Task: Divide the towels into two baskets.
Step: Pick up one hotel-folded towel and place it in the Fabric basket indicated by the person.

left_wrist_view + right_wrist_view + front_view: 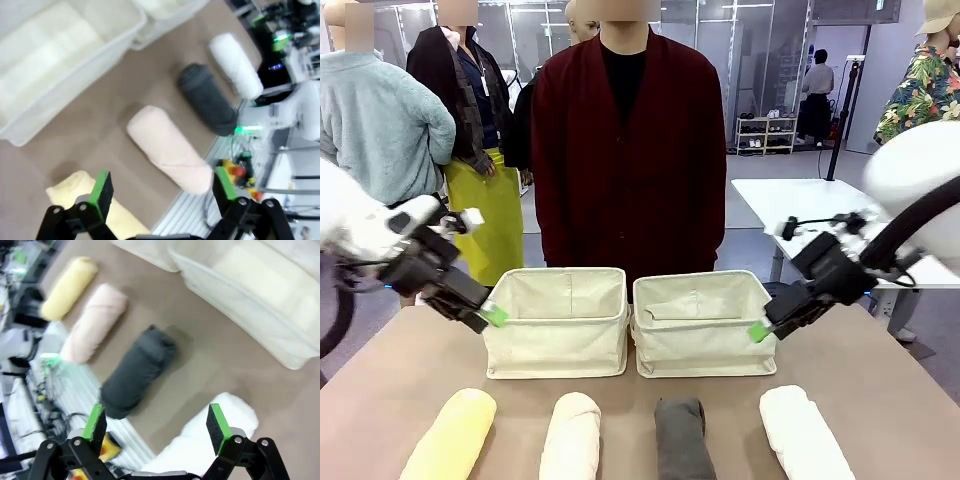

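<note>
Stage: opening reach, as I judge it; both baskets look empty and all four towels lie in a row on the table (410, 360).
Left gripper (488, 316): fingers spread wide, nothing between them, hanging above the table just off the outer front corner of the left basket (555, 345).
Right gripper (760, 328): fingers equally wide and empty, just off the outer front corner of the right basket (705, 350).
Yellow towel (75, 192): in the left wrist view, below and partly behind one pad, off-centre to the gap.
Cream towel (167, 150): below the open gap of the left fingers and just ahead of their tips, lying slantwise to the line between them.
White towel (210, 440): in the right wrist view, under one pad of the right fingers and reaching into the gap.
Grey towel (137, 372): ahead of the right fingers' other pad, apart from the white one.
Person (630, 140): standing behind the baskets, hands out of sight.
Doing it well: each arm should probably choose one roll, centre the gap over its middle, and turn the wrist so the pads close across the roll, not along it. Descend with fingers wide, so that neither pad lands on top. A mid-length grip should limit sagging or unrolling of the soft cloth.
Risk: the rolls lie near each other; a wide finger may nudge a neighbour.
</note>
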Robot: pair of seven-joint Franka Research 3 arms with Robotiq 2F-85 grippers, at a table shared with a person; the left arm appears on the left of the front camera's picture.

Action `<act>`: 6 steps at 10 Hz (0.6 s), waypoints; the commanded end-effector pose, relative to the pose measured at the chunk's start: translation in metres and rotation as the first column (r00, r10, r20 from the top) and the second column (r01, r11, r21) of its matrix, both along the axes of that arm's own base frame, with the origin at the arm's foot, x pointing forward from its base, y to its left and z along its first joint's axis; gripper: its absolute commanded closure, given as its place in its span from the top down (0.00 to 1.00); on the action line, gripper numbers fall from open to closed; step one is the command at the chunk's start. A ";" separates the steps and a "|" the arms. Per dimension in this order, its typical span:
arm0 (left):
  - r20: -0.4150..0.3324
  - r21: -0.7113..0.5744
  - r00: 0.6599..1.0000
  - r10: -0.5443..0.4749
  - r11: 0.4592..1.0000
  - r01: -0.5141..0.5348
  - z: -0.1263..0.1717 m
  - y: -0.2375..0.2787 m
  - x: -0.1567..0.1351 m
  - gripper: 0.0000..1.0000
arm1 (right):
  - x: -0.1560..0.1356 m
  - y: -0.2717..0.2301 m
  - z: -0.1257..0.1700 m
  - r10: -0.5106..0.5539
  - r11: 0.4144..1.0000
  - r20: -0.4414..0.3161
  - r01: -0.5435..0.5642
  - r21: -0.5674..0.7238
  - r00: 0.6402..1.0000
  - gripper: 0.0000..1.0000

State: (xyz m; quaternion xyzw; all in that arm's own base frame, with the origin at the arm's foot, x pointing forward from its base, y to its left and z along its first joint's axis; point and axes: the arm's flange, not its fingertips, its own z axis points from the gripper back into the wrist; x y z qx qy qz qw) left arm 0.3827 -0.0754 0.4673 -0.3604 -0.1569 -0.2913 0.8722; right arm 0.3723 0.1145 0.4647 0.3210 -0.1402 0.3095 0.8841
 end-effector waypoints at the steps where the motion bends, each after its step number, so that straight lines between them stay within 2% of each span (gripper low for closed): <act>1: -0.100 -0.221 0.995 -0.016 0.975 -0.006 -0.006 0.069 0.000 1.00 | -0.003 -0.063 -0.003 0.011 0.983 -0.133 0.014 0.185 0.991 1.00; 2: -0.070 -0.290 0.997 0.018 0.956 -0.037 -0.009 0.103 -0.006 1.00 | -0.010 -0.100 0.003 0.008 0.959 -0.156 0.037 0.282 0.988 1.00; 3: -0.043 -0.381 0.999 0.028 0.923 -0.043 -0.012 0.138 -0.013 1.00 | -0.015 -0.140 0.006 -0.049 0.929 -0.181 0.111 0.353 0.982 1.00; 4: -0.053 -0.457 0.998 -0.020 0.890 -0.006 -0.015 0.170 -0.022 1.00 | -0.021 -0.182 0.006 -0.060 0.882 -0.212 0.152 0.445 0.975 1.00; 5: -0.068 -0.485 0.998 -0.005 0.874 -0.029 -0.021 0.202 -0.029 1.00 | -0.030 -0.228 0.002 -0.114 0.821 -0.242 0.229 0.524 0.964 1.00; 6: -0.043 -0.529 0.999 0.028 0.847 -0.046 -0.024 0.233 -0.036 1.00 | -0.042 -0.265 -0.004 -0.158 0.785 -0.257 0.279 0.553 0.953 1.00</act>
